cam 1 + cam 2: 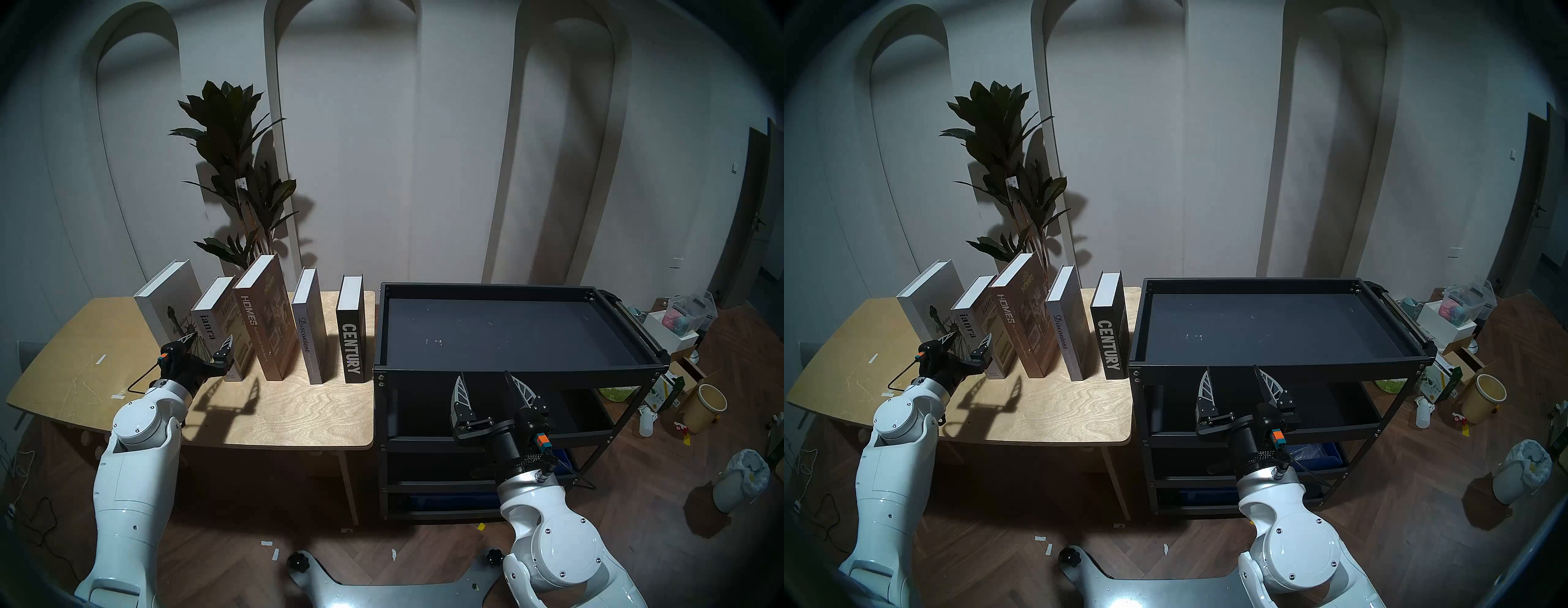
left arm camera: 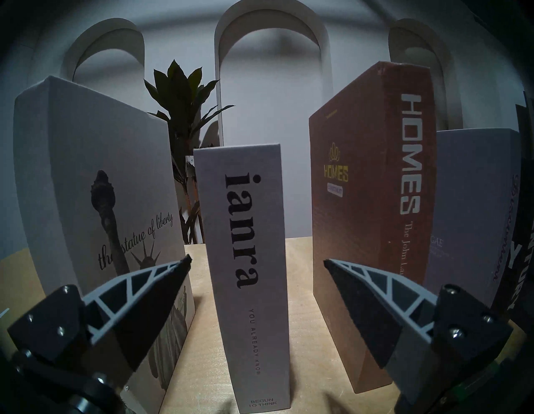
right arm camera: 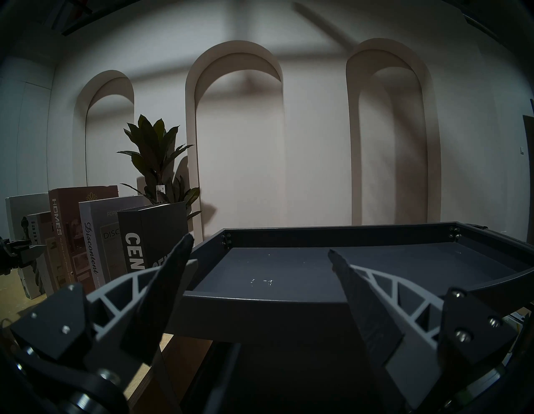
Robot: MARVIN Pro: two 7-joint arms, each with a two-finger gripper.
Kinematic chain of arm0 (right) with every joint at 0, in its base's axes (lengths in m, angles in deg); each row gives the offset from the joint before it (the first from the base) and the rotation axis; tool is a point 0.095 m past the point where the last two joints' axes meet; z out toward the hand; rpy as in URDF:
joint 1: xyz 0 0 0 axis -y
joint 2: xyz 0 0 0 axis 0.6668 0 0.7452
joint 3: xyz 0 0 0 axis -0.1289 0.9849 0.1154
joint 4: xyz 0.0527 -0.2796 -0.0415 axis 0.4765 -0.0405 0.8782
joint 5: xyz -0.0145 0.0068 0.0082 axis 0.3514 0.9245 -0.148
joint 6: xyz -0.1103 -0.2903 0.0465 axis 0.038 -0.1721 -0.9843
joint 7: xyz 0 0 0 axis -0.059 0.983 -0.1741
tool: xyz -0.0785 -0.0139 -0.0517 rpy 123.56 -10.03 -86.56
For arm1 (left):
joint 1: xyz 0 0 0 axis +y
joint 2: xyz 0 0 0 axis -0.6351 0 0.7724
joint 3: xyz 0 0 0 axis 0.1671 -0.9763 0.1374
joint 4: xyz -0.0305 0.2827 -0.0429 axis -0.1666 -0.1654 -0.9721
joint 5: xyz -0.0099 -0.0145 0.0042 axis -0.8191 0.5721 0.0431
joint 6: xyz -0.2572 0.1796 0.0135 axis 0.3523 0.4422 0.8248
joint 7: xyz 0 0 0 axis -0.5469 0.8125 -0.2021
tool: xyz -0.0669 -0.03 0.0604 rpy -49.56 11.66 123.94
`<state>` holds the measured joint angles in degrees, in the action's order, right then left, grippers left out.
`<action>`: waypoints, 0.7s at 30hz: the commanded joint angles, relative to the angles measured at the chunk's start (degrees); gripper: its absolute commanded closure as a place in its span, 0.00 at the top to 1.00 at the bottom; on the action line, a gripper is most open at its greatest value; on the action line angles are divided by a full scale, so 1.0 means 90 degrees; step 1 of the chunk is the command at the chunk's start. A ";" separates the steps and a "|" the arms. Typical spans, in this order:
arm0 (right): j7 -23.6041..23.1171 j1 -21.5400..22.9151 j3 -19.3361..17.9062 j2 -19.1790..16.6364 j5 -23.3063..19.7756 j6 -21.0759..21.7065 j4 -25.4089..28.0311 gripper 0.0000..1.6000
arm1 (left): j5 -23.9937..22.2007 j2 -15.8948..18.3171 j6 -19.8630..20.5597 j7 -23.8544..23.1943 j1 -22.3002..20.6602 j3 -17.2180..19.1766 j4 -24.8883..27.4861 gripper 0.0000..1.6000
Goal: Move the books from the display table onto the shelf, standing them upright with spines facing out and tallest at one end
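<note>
Nothing's been moved over yet. All five books are standing in a row along the back of the counter (image 1: 297,407), spines toward the robot: Liberty (image 1: 169,305) nearest the back left corner, then ianra (image 1: 211,322), HOMES (image 1: 254,327), Discontent (image 1: 306,331), and CENTURY (image 1: 353,339) right at the counter's right edge, next to the shelf (image 1: 509,368). The shelf's top tray has no books in it, just a few pale specks on the floor of it. So the whole job is still ahead: five moves plus sorting by height. HOMES looks like the tallest to me, so I'd guess that one ends up at one end.

The left claw (image 1: 208,344) is spread wide and empty, low in front of ianra. The right claw (image 1: 488,380) is also wide open with nothing in it, parked just in front of the shelf's near rim.

What the different views give you:
- The left wrist view shows the left claw lined up dead on the ianra spine, one finger either side, and apparently still short of it. From the head views it's hard to tell whether it's going for ianra or Liberty, since it overlaps both.
- That wrist view also shows clear gaps either side of ianra, so there looks to be room to slide in.
- The head views show the whole row and the whole tray at once.
- The right wrist view shows the tray's inner back corners and the books side-on.
</note>
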<state>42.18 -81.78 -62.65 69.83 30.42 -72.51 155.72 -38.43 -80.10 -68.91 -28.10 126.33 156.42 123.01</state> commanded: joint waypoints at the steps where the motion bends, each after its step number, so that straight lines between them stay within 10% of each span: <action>1: -0.0003 0.0026 0.0004 -0.0004 0.0004 -0.0030 0.0136 1.00 | -0.0007 0.0180 -0.0233 -0.0036 -0.0558 0.0026 -0.0221 1.00; 21: 0.0094 0.0051 0.0053 -0.0104 -0.0045 -0.0033 0.0136 1.00 | -0.0063 0.0337 -0.0415 -0.0209 -0.1222 -0.0158 -0.0906 1.00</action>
<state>43.12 -81.54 -62.16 68.89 29.92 -72.52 155.71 -39.06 -78.17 -71.60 -29.61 119.23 155.12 114.62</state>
